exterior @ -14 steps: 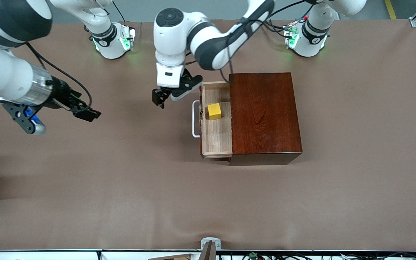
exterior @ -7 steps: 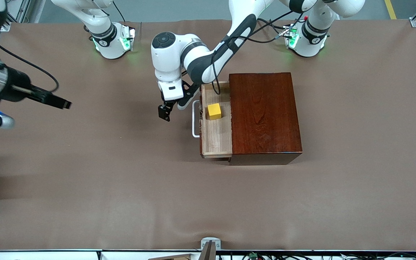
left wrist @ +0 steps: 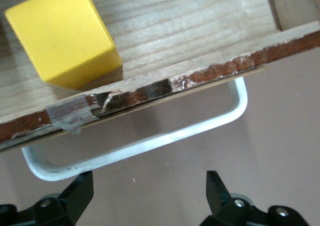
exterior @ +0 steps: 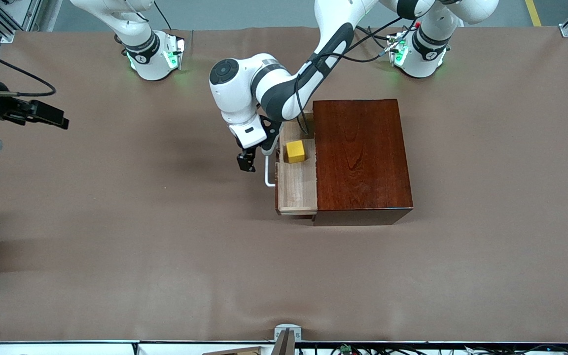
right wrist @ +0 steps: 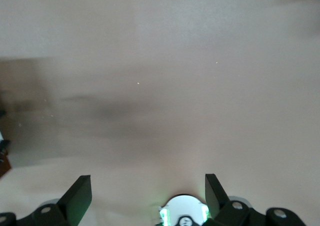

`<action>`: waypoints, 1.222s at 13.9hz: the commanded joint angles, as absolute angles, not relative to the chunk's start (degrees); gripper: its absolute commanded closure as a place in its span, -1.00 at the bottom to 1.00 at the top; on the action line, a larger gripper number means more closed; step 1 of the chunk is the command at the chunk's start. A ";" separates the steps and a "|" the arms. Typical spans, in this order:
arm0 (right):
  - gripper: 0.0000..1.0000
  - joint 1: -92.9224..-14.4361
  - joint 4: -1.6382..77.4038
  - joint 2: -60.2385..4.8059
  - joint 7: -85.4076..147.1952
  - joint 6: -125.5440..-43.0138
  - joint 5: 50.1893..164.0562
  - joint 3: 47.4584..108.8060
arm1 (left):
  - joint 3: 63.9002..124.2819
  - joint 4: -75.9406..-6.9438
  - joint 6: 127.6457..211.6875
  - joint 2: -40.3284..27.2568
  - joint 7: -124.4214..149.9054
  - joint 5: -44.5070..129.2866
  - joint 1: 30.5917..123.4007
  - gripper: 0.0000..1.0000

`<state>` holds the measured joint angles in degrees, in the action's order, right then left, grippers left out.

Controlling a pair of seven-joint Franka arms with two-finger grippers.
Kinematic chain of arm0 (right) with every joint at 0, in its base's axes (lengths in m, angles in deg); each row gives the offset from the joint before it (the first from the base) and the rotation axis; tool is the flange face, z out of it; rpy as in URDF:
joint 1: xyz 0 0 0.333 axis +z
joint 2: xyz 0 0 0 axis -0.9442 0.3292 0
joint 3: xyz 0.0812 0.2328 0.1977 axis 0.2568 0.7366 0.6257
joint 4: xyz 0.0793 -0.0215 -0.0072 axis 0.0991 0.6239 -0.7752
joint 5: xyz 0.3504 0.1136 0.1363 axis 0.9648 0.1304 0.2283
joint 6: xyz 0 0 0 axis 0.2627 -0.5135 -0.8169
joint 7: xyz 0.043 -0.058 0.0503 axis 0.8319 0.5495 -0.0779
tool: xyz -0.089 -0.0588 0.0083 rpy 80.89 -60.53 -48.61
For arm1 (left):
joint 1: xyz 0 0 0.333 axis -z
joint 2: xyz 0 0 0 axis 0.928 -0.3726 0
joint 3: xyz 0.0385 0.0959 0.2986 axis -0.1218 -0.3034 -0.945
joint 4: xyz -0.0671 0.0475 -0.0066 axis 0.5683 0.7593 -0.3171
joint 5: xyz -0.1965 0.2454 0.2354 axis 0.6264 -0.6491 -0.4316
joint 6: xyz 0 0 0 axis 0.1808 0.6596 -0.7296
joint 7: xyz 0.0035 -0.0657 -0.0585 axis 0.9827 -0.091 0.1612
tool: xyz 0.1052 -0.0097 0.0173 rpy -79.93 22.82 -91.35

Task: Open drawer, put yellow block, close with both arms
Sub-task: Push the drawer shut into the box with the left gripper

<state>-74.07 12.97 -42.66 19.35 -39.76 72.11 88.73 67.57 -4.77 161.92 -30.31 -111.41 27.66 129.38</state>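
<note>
A: The left gripper (exterior: 247,162) is seen just in front of the drawer (exterior: 296,185), fingers (left wrist: 75,196) spread wide beside the white handle (left wrist: 150,146), nothing held.

B: And the yellow block (exterior: 295,151)?

A: Resting in the open drawer. The right gripper (exterior: 50,116) is moving over bare tabletop (exterior: 165,246), fingers apart, empty.

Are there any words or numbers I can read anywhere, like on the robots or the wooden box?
None can be read.
Right arm's base: a small dark mark on the band, too small to read.
Left arm's base: the same kind of mark, too small to read.
Wooden box, drawer, yellow block: no writing.
</note>
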 commanded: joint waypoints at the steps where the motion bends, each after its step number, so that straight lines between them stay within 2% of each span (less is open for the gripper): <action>1: -1.00 -73.33 14.80 -45.11 25.94 -39.85 71.51 85.87 | 66.19 -4.13 153.43 -29.61 -110.62 26.72 126.58 -1.00; 4: -1.00 -73.41 18.21 -47.56 26.30 -42.47 71.51 85.60 | 66.10 -4.31 147.44 -29.52 -110.80 26.54 124.29 -1.00; 7: -1.00 -72.98 26.90 -53.10 30.92 -49.59 71.68 83.77 | 66.10 -4.31 146.81 -29.61 -110.62 26.45 124.46 -1.00; 10: -1.00 -71.66 29.04 -54.43 35.26 -50.48 71.77 80.34 | 66.10 -4.05 146.90 -28.21 -105.91 26.28 124.37 -1.00; 12: -1.00 -71.66 29.04 -54.35 36.76 -50.14 71.77 80.24 | 66.27 -4.13 146.81 -24.53 -94.93 26.81 124.02 -1.00; 14: -1.00 -71.74 28.69 -54.26 36.85 -49.78 71.77 80.24 | 66.71 -4.31 145.24 -17.43 -86.24 27.07 119.39 -1.00; 17: -1.00 -71.40 27.28 -53.99 36.67 -49.52 71.51 80.50 | 66.98 -4.31 136.91 -9.06 -65.76 33.74 113.32 -1.00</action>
<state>-72.43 27.08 -52.65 36.18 -49.26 72.11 80.92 65.95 -1.86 141.23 -15.62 -75.70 30.69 117.04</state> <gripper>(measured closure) 0.000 0.000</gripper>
